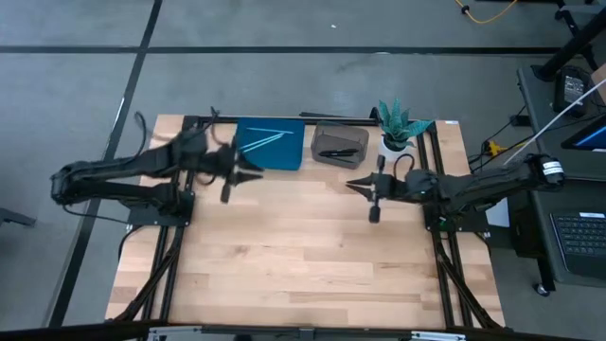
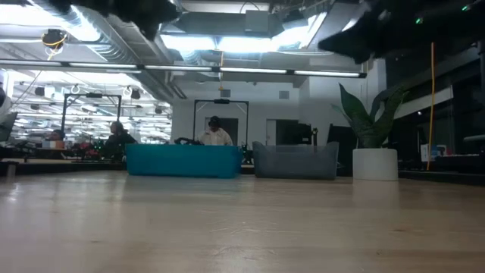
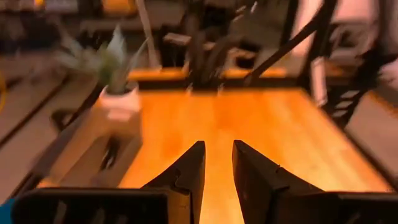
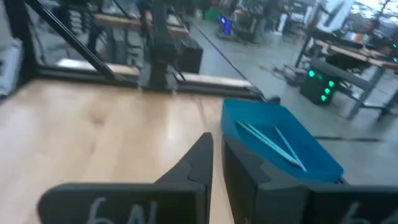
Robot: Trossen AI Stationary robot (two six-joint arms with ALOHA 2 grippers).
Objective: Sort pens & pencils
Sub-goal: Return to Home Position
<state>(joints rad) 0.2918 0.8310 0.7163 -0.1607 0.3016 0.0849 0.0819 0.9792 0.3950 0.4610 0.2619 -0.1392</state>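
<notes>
Overhead, the table (image 1: 303,256) has two bins along its 12 o'clock edge. The blue bin (image 1: 284,157) sits toward 11 o'clock, and the pencils (image 1: 266,140) lie inside it as thin light-blue sticks crossing one another. Just beside it, toward 1 o'clock, the grey bin (image 1: 355,135) holds the pens (image 1: 336,152), short and black. A potted plant (image 1: 398,123) stands at 3 o'clock of the grey bin, near the table's corner.

The left gripper (image 1: 254,171) hangs above the wood at about 7 o'clock of the blue bin, pointing toward 3 o'clock. Its fingers (image 3: 189,171) are nearly closed, with only a narrow slit between them, and hold nothing. The right gripper (image 1: 353,185) hangs at 5 o'clock of the grey bin, pointing toward 9 o'clock. Its fingers (image 4: 198,158) are also drawn almost together and are empty
</notes>
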